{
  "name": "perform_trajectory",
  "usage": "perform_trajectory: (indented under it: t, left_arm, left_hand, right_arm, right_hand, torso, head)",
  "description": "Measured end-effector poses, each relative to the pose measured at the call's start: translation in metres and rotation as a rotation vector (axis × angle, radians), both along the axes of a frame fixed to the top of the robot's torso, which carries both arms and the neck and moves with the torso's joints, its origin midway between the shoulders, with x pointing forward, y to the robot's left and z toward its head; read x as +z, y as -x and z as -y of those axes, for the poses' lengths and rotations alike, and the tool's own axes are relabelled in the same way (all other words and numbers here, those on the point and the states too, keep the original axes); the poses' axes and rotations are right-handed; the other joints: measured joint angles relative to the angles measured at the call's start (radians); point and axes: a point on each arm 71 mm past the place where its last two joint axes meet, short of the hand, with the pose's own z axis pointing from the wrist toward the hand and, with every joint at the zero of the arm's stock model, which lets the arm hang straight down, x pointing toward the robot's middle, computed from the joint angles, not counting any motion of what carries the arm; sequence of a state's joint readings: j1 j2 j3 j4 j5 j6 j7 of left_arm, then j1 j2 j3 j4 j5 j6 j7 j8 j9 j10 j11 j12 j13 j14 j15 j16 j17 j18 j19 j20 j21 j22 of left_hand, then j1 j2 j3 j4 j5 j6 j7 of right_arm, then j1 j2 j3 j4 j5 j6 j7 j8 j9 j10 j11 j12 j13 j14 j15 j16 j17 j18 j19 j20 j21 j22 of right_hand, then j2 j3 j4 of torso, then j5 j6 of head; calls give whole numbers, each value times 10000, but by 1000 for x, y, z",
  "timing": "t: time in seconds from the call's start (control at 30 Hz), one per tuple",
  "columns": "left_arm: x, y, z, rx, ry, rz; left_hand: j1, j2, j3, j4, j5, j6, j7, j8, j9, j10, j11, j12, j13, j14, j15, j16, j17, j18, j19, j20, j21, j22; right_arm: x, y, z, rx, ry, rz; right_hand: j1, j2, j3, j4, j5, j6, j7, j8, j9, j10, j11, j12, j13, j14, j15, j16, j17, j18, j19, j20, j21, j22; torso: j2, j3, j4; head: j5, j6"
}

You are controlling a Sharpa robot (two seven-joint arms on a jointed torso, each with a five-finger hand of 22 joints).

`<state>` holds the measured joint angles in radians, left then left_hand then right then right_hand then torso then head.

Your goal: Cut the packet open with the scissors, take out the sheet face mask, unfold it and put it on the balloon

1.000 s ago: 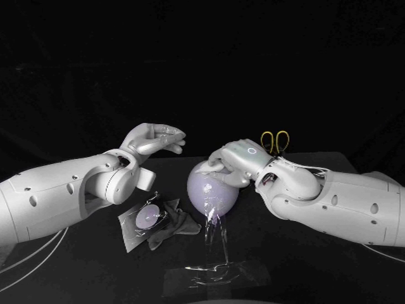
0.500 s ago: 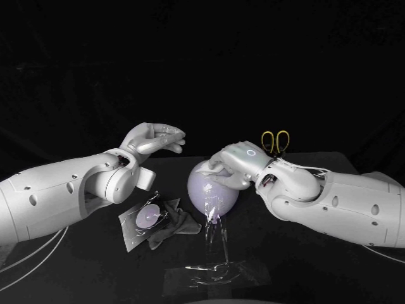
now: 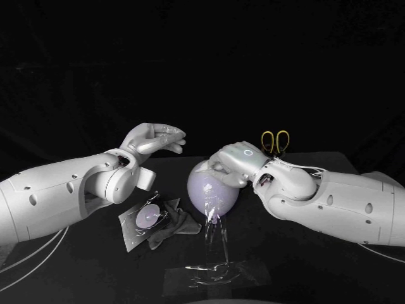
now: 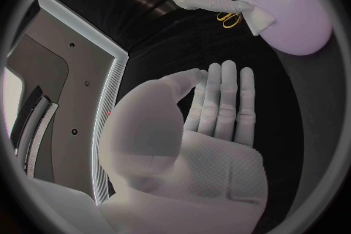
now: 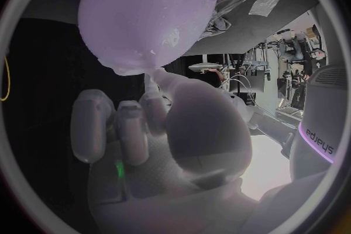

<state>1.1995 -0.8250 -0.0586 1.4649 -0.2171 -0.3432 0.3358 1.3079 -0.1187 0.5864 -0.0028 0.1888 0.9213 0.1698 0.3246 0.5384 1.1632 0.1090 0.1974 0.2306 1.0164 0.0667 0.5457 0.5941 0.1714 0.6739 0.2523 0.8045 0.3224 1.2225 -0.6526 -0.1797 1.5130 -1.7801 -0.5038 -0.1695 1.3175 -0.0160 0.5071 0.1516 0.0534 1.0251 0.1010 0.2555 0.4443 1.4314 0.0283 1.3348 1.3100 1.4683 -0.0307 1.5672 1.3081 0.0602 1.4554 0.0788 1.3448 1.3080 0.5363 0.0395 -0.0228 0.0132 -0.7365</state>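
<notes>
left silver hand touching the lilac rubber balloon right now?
Apart. The left wrist view shows a wide dark gap between the left hand and the lilac balloon.

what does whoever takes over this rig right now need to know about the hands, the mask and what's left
The left robot hand is raised and holds nothing.
The right robot hand pinches an edge of the sheet face mask against the balloon.
The scissors lie beyond the right robot hand; the packet lies opened beside the balloon, on the left robot hand's side.
Done: packet cut, mask out, apparently on the balloon.
Left: spread it smooth, let go.
</notes>
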Motion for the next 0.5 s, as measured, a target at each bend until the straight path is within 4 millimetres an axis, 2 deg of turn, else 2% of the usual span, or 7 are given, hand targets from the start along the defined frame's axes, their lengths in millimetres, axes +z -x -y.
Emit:
perform_trajectory:
  t: [0.13,0.23,0.5]
  left_arm:
    - [0,0,1,-21,25,-15]
    - [0,0,1,-30,40,-26]
    - [0,0,0,-55,69,-39]
  left_hand:
    - [0,0,0,0,0,0,0,0,-2,0,0,0,0,0,0,0,-7,-3,0,0,0,-5]
    - [54,54,-18,18,0,0,0,-40,-2,0,0,0,0,0,0,0,-8,-6,0,0,0,-5]
    - [93,14,-28,28,0,1,-1,-40,-5,-36,36,0,0,0,0,0,-11,-12,0,0,-40,-19]
  right_arm:
    - [0,0,-1,29,-27,20]
    - [1,1,-1,45,-87,55]
    - [10,3,8,-79,-688,52]
  right_hand:
    - [22,74,181,19,-57,202,-64,160,53,88,18,266,-39,-19,-80,-6,0,-1,78,-80,147,-2]
    - [9,88,231,44,-77,229,-88,161,58,144,-34,338,-33,-18,-125,-7,0,-2,106,-109,164,-5]
    - [-4,102,304,60,-113,237,-96,196,58,200,-88,429,-18,-39,-149,-33,0,-3,105,-109,232,-6]
  torso:
    - [1,-1,2]
    - [-1,-2,0]
    - [-15,-3,-8]
  head:
    - [1,0]
    - [6,-1]
    - [15,31]
